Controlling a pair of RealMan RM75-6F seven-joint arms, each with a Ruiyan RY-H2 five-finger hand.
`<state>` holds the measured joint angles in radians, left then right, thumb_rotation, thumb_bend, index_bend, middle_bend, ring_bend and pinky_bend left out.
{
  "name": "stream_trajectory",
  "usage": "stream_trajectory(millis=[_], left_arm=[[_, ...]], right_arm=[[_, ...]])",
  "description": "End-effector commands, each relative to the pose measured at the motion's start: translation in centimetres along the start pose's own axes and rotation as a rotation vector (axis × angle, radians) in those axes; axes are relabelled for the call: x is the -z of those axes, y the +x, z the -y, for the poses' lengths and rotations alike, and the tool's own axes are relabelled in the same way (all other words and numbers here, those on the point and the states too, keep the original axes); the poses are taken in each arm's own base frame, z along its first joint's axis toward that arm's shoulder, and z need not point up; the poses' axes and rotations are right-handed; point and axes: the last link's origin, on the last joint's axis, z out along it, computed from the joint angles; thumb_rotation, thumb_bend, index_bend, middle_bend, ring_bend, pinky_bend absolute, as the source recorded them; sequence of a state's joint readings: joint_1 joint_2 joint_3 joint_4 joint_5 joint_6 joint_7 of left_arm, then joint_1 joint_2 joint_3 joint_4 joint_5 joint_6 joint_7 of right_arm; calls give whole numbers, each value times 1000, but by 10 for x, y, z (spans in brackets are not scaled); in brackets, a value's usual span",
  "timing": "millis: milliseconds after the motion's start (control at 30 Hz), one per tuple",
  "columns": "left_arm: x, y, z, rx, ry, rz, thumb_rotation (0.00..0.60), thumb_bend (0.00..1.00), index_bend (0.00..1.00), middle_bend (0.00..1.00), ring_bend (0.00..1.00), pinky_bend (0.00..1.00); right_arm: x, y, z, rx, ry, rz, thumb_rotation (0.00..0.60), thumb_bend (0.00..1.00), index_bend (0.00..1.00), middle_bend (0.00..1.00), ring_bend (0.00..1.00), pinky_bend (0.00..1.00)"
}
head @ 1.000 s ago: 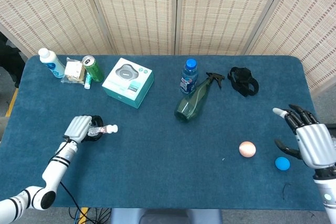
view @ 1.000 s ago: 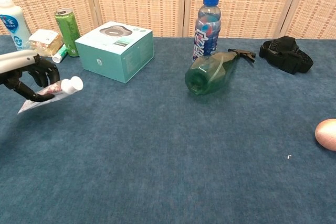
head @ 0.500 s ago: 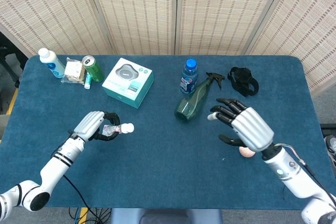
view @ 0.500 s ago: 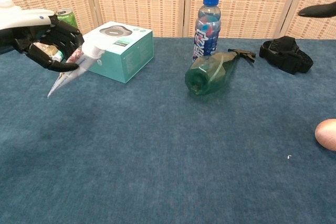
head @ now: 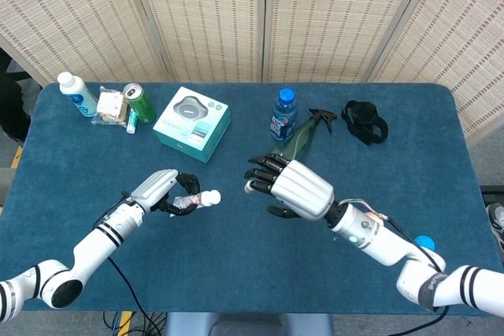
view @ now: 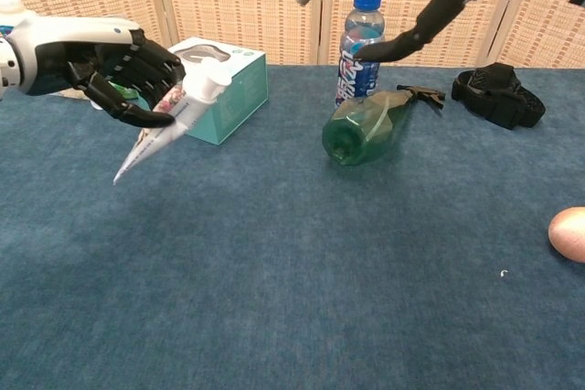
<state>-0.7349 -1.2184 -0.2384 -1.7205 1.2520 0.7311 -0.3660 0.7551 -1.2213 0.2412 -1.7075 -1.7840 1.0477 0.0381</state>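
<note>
My left hand (head: 161, 189) grips a white tube (head: 193, 201) above the blue table (head: 236, 265), left of centre. The chest view shows that hand (view: 108, 63) lifted off the cloth, with the tube (view: 169, 121) slanting cap up and flat tail pointing down and left. My right hand (head: 295, 189) hovers at mid-table with its fingers spread and nothing in it. Its fingertips (head: 255, 175) point left and stop a short gap from the tube's cap. Dark fingers (view: 430, 14) and one pale fingertip of that hand show along the top of the chest view.
A teal box (head: 191, 123) lies behind the tube. A blue-capped water bottle (head: 283, 114) stands by a lying green spray bottle (view: 370, 123). A black strap bundle (head: 365, 122) sits far right. A can (head: 139, 103) and white bottle (head: 77, 94) are far left. A pink ball (view: 569, 233) and blue ball (head: 425, 241) lie near right.
My left hand has lifted the tube off the table and carried it right. My right hand has swept from the right edge to the table's centre, close to the tube's cap.
</note>
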Motion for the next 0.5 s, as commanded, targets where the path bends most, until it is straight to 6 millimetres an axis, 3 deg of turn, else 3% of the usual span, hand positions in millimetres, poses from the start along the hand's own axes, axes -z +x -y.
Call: stream_trajectory(millis=[33, 500], left_arm=[[-2, -1, -2, 12, 0, 15, 600, 432, 576, 633, 431, 326], [-9, -1, -15, 85, -30, 74, 600, 441, 580, 633, 432, 330]], right_arm=[[-13, -5, 3, 22, 19, 11, 600, 137, 407, 340, 160, 250], [-47, -20, 12, 58, 77, 35, 600, 137, 407, 340, 160, 250]])
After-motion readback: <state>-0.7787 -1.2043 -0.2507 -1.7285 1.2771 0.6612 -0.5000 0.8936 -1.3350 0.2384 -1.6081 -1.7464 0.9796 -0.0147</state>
